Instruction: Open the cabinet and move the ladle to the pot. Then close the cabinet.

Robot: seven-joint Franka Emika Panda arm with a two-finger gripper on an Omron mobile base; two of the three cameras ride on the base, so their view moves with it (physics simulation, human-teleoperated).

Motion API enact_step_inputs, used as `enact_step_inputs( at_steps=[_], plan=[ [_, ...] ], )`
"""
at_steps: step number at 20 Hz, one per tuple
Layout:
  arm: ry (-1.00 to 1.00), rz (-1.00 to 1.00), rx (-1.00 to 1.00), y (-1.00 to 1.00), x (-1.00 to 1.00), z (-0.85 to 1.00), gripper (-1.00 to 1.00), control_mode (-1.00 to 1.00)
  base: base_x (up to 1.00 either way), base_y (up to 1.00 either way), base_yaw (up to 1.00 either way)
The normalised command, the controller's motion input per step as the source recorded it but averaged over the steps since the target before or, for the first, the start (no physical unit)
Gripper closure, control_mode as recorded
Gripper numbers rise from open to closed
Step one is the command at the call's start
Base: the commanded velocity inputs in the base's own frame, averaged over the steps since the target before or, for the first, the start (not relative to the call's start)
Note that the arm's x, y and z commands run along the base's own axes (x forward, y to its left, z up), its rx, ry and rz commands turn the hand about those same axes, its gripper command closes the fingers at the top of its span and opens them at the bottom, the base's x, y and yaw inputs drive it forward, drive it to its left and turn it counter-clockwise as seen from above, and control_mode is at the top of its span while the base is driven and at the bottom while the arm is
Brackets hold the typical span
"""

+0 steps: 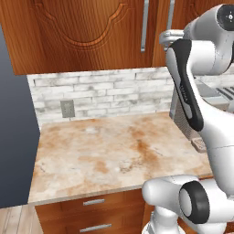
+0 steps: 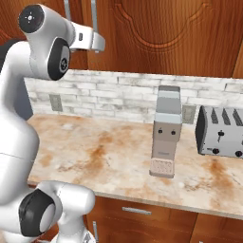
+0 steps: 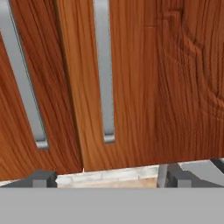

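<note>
The pincer [image 3: 105, 177] stands spread wide and holds nothing; its two dark fingertips [image 3: 41, 178] rise at the bottom of the hand view, with the lower end of the right-hand door's handle [image 3: 104, 74] above the gap between them. In the right base view the hand sits high, close to the two silver bars, at the level of the cabinet's lower edge.

The cabinet [image 1: 87, 32] hangs on the wall above the desk [image 1: 105, 155], both doors shut, the seam between them running just left of that handle. A second handle [image 3: 24, 83] belongs to the left door. No ladle or pot can be seen; the ladle is presumably behind the doors.

So the step in hand is the first one: opening the cabinet. As I judge it, the next move calls for bringing the fingers forward around the nearer bar, one on each side, pressing them together on it, then pulling back in an arc about the door's outer hinge.

On the desk stand a coffee machine [image 2: 166, 130] and, near the right back edge, a toaster [image 2: 220, 130].
</note>
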Motion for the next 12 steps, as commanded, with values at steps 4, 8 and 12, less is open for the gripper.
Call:
enact_step_inputs(
  at_steps=[4,8,12],
  plan=[
    [0.0,0.0,0.0,-0.09,0.33,0.0,-1.0,-1.0,0.0,0.0,0.0],
    [0.0,0.0,0.0,-0.15,0.4,0.0,-1.0,-1.0,0.0,0.0,0.0],
    [0.0,0.0,0.0,-0.04,0.4,0.0,-1.0,-1.0,0.0,0.0,0.0]
  ],
)
